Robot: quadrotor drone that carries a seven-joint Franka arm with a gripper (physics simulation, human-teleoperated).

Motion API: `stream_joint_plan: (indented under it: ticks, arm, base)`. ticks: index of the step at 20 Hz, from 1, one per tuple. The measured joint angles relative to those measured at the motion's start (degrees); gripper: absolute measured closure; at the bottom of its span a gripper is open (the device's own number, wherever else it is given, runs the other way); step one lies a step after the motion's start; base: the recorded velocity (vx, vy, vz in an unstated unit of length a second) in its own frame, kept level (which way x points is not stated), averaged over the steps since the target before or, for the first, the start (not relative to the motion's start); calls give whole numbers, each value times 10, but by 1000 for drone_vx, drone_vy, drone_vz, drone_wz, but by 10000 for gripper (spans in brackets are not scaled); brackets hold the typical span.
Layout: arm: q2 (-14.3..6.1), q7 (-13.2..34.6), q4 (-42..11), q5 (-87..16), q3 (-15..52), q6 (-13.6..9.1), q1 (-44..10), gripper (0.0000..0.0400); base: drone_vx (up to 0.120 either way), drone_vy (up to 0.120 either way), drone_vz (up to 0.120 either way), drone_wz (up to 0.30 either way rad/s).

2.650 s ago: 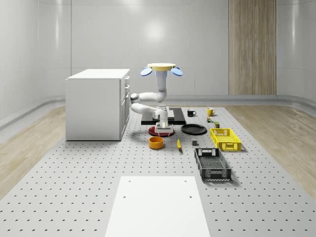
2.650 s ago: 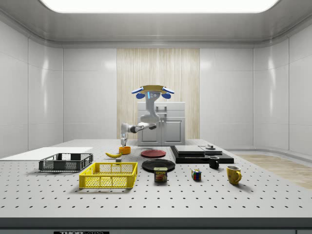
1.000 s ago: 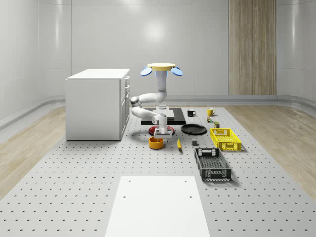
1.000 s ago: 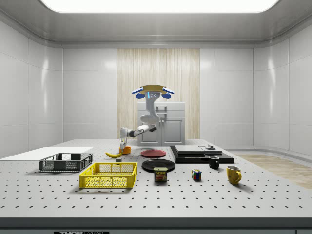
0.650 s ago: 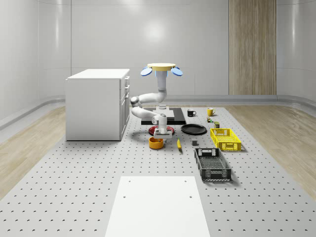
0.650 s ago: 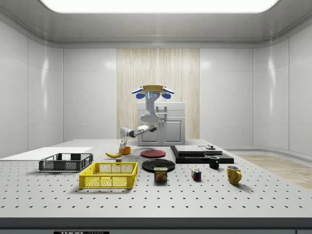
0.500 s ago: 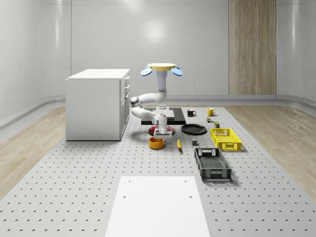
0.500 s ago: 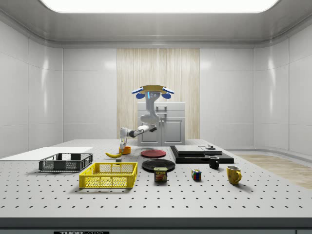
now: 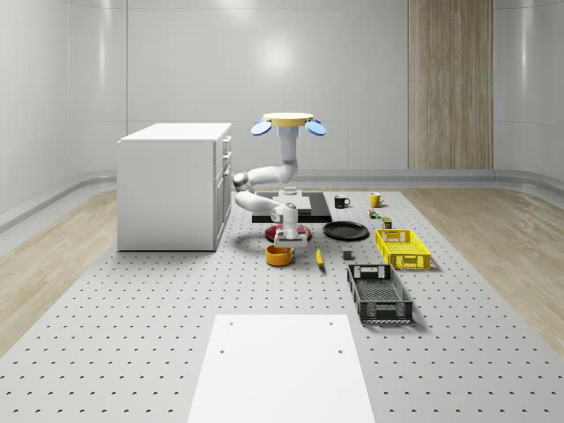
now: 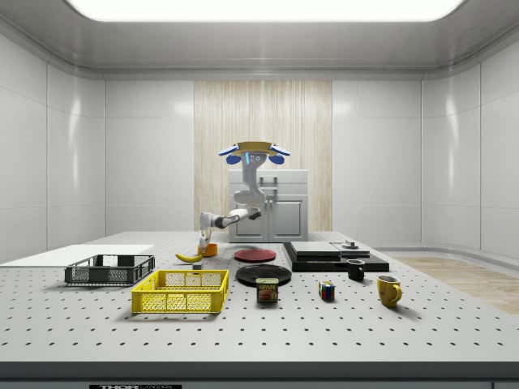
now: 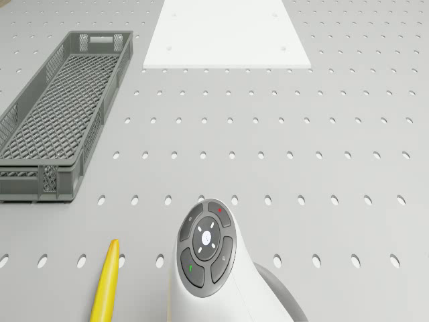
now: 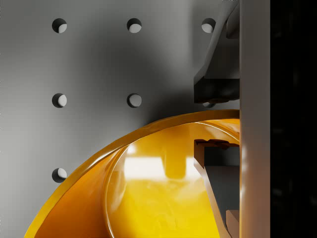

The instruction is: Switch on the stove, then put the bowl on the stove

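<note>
One big thing stands as it did: the drone [image 9: 288, 122] hovers over the far middle of the worktop [image 9: 159, 335], above the red plate and beside the white cabinet [image 9: 172, 187], in the same place as 2.6 s ago. What moved is the arm [image 9: 264, 181]. Back then its wrist already hung above the orange bowl; since then it has come down to the rim, and over the last second it has hardly shifted. I judge the approach is finished and the grasp is the step in hand; whether the stove has been switched on cannot be read here.

The arm drops from the drone's underside, elbows out toward the cabinet, then folds back and down, with the wrist pointing almost straight at the worktop.

The bowl rests on the worktop, in front of the red plate and next to the banana [image 9: 318, 256], well short of the stove.

The hand [image 12: 210, 121] straddles the bowl's rim: one finger [image 12: 215, 82] outside the wall, the other inside. The jaws are parted around the wall, and I cannot tell whether they press it yet.
</note>
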Motion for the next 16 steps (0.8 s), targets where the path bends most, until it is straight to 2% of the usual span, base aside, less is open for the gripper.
stream_joint_plan:
  ticks: [4,8,16]
  arm:
    - [-1,0,-12,15,17,-12,6,298]
    - [-3,1,-25,32,36,-25,11,299]
    - [-5,2,-34,47,52,-34,14,300]
  base:
    - [0,0,10,0]
    - [0,0,120,0]
    - [-115,110,120,0]
